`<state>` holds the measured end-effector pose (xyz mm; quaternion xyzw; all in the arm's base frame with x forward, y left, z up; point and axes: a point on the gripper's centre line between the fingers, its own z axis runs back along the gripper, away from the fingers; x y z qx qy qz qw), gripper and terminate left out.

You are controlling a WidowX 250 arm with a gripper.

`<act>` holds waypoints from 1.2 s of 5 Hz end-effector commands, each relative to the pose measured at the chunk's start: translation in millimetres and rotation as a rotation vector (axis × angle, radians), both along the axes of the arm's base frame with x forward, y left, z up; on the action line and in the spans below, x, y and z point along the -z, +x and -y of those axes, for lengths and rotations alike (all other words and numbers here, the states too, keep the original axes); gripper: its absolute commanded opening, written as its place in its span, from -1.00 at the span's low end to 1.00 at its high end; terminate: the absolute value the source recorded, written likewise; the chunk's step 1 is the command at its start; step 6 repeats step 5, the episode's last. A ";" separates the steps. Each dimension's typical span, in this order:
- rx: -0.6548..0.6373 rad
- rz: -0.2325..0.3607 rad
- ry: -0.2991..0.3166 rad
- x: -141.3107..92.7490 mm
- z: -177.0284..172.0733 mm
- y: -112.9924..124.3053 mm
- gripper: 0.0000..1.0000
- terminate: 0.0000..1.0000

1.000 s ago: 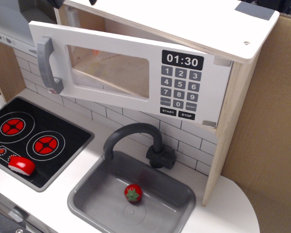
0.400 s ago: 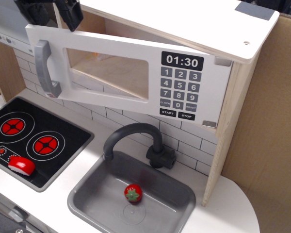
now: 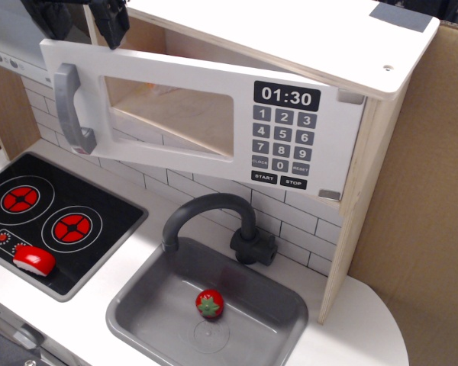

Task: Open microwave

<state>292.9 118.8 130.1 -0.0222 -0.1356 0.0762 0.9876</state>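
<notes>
End effector (image 3: 99, 19): black, angular, glossy finger.

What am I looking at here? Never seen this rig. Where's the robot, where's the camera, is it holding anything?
One camera looks down from above and in front at a toy wooden play kitchen. The robot shows only as the dark hand at the top left, at the upper edge of the white microwave door with the clear window and grey bar handle. That door is swung partly open. Whether the hand grips anything cannot be told. Below are a black stove panel with red burners with a red and white toy piece at its front edge, and a grey sink with a small red toy tomato inside, under a dark curved tap.
</notes>
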 end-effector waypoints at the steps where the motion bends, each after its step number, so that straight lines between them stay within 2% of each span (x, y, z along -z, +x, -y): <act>1: 0.054 -0.240 -0.076 -11.1 34.8 -26.9 1.00 -1.00; 2: 0.066 -0.299 -0.124 -15.9 51.3 -34.1 1.00 -1.00; 3: 0.110 -0.362 -0.131 -8.3 75.6 -35.8 1.00 -1.00; 4: 0.122 -0.382 -0.148 -2.2 93.7 -32.3 1.00 -1.00; 5: 0.103 -0.292 -0.165 -19.8 87.2 -26.2 1.00 1.00; 6: 0.103 -0.292 -0.165 -19.8 87.2 -26.2 1.00 1.00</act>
